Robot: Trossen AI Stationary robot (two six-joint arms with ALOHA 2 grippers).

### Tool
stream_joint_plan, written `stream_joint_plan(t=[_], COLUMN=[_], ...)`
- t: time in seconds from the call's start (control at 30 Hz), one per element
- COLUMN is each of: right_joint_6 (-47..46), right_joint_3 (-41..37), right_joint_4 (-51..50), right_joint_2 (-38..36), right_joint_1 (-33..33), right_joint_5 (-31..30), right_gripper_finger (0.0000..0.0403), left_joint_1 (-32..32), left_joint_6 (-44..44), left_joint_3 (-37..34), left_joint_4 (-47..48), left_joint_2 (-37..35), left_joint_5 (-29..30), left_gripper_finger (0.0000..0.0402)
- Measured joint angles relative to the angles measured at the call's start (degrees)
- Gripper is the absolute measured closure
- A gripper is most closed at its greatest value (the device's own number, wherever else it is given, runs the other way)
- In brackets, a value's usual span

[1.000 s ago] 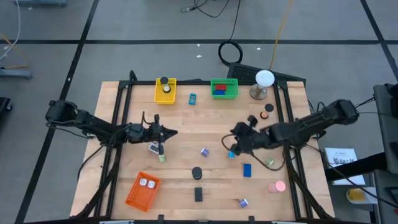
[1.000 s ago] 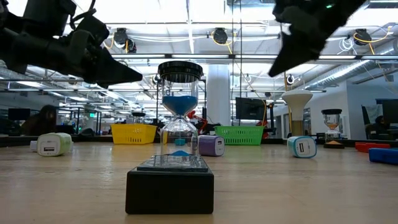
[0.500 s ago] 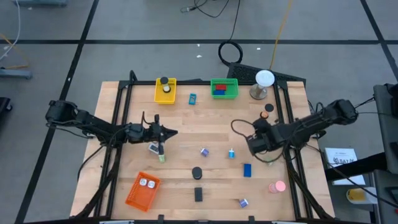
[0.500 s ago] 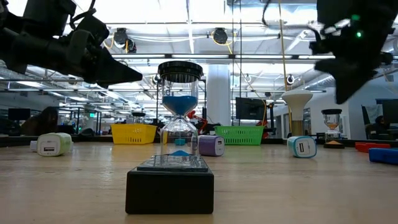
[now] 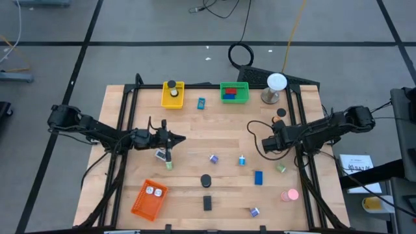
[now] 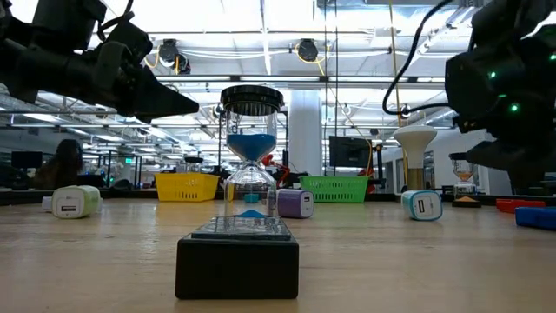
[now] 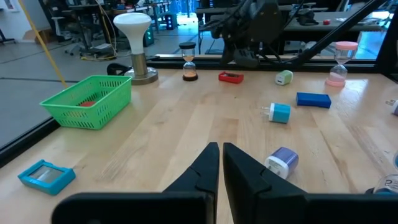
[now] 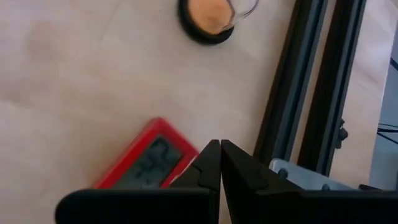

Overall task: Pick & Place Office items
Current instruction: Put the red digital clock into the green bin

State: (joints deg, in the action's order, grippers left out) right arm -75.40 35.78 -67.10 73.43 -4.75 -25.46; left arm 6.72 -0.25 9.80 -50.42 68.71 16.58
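the left arm is reaching in from the desk's [image 5: 195,133] left edge, stretched low and nearly level, its left gripper [image 5: 175,138] hanging left of centre with jaws pressed together and holding nothing, as the left wrist view is showing [image 7: 220,163]. just near of it a white timer [image 5: 160,155] and a green charger [image 5: 169,165] are lying. the right arm is coming in from the right edge, elbow bent, its right gripper [image 5: 268,144] sitting near the right rail; its jaws are also closed and empty [image 8: 220,163].

the right wrist view is showing what lies under that gripper: a red timer [image 8: 149,163], flat, its long axis running diagonally, and beyond it the orange hourglass [image 8: 211,18] seen end-on, close to the black rail [image 8: 311,87].

the low view is showing the black hourglass [image 6: 251,187] as upright with blue sand, standing behind a black block [image 6: 237,261]; from above it is only a dark disc [image 5: 206,180].

a blue block [image 5: 259,177] is lying right of centre, long axis running near to far. the cyan charger [image 5: 242,160] and purple charger [image 5: 213,158] are lying mid-desk, well apart. the pink hourglass [image 5: 290,194] is standing at the near right.
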Motion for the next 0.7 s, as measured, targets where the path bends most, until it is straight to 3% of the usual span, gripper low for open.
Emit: stream_joint_plan(t=[0.3,0.57,0.7], right_joint_6=[5.3,11.8,14.0], right_joint_3=[-1.8,-1.8,-1.8], right_joint_4=[2.3,8.4,11.9], right_joint_2=[0.0,3.0,4.5], right_joint_1=[6.6,8.6,8.5], right_joint_5=[2.6,11.5,11.6], right_gripper_finger=[0.0402,0.0402,0.0403], left_joint_1=[0.0,0.0,0.0], left_joint_6=[0.0,0.0,0.0], left_joint_3=[0.0,0.0,0.0], left_joint_4=[0.0,0.0,0.1], left_joint_2=[0.0,0.0,0.0], left_joint_5=[0.0,0.0,0.0], left_gripper_finger=[0.0376,0.0376,0.0376])
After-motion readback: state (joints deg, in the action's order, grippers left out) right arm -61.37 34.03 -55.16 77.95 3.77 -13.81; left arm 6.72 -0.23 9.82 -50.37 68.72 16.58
